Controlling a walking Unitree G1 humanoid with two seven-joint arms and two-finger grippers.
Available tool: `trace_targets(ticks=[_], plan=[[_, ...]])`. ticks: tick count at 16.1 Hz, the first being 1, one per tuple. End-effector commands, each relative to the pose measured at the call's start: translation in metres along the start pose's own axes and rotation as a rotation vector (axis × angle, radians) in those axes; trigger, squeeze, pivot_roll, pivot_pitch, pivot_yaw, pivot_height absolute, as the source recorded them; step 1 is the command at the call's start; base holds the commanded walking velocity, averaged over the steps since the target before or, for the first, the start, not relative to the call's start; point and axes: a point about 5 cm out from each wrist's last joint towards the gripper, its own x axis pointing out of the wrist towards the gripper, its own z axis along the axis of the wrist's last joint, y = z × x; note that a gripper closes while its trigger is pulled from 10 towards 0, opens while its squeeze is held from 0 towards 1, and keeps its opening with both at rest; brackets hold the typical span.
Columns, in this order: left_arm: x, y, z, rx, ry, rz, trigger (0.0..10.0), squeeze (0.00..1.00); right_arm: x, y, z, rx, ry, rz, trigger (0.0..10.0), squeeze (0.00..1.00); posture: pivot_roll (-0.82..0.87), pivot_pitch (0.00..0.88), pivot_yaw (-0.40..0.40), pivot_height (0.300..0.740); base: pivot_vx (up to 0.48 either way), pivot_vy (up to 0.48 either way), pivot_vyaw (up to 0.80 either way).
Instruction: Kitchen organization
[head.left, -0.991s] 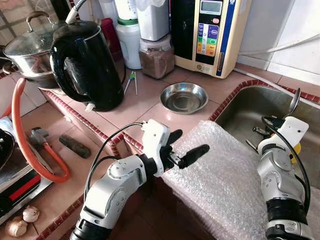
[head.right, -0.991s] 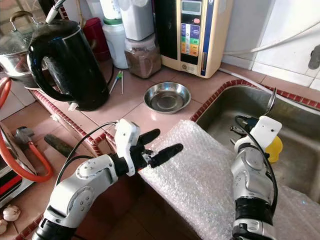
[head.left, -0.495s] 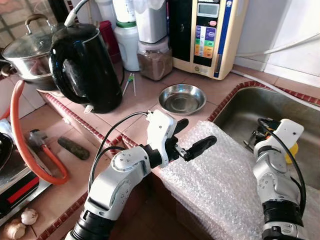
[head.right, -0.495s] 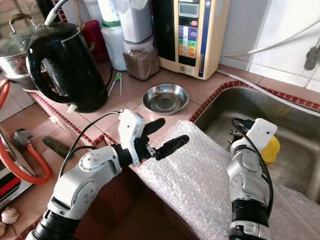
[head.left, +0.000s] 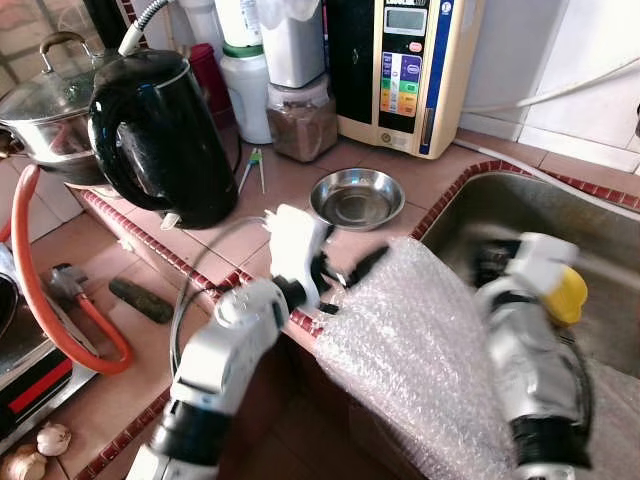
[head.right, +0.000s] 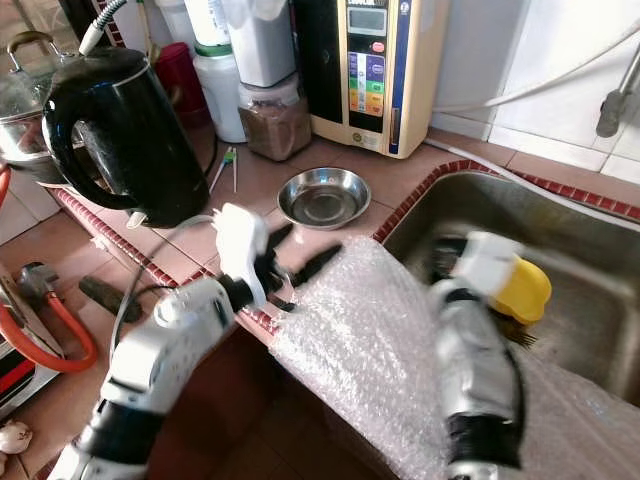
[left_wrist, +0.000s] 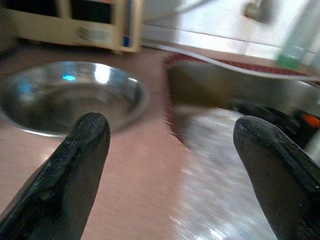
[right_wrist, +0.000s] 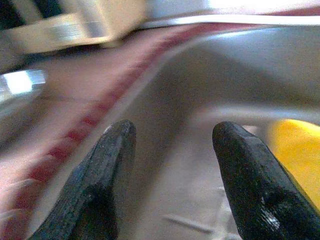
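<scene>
The tiled surface (head.left: 300, 205) carries a black kettle (head.left: 165, 135) and a steel bowl (head.left: 356, 197) — well apart. Bubble wrap (head.left: 420, 350) drapes its edge — beside the sink (head.left: 520, 215).

Location type: domestic kitchen. The worktop is a tiled counter (head.left: 300, 205) with a dark red border, fitted with a recessed steel sink (head.right: 590, 250) below a white-tiled wall (head.right: 545, 60). Appliances and cookware on the counter include a black electric kettle (head.left: 165, 135), a lidded steel pot (head.left: 50, 115), a steel bowl (head.left: 357, 198), storage jars (head.left: 300, 115) and a wall-side water purifier unit (head.left: 405, 65).

Black kettle (head.left: 165, 135); silver bowl (head.left: 357, 198); clear bubble wrap (head.left: 425, 350); orange hose (head.left: 55, 290)
</scene>
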Motion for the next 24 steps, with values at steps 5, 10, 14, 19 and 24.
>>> trace_targets(ticks=[5, 10, 14, 19, 24], plan=[[0.007, 0.037, 0.010, -0.038, -0.052, 0.253, 10.0, 1.00, -0.029, 0.059, 0.022, -0.055, -0.056, 0.363, 10.0, 1.00, -0.14, 0.021, 0.128, 0.740, 0.000, 0.000, 0.00], [0.023, 0.061, 0.012, -0.132, -0.054, 0.395, 10.0, 1.00, -0.061, 0.072, 0.017, -0.107, -0.024, 0.497, 10.0, 1.00, -0.20, 0.022, 0.132, 0.740, 0.000, 0.000, 0.00], [0.031, 0.076, 0.011, -0.223, -0.038, 0.467, 10.0, 1.00, -0.060, 0.059, 0.027, -0.159, -0.077, 0.392, 10.0, 1.00, -0.21, 0.027, 0.131, 0.740, 0.000, 0.000, 0.00], [0.038, 0.082, 0.004, -0.309, 0.010, 0.481, 10.0, 0.00, -0.060, 0.062, 0.037, -0.201, -0.118, 0.383, 10.0, 1.00, -0.23, 0.034, 0.139, 0.740, 0.000, 0.000, 0.00], [0.052, 0.073, 0.007, -0.317, 0.051, 0.433, 10.0, 0.00, -0.067, 0.071, 0.037, -0.207, -0.121, 0.414, 10.0, 1.00, -0.24, 0.047, 0.157, 0.740, 0.000, 0.000, 0.00]])
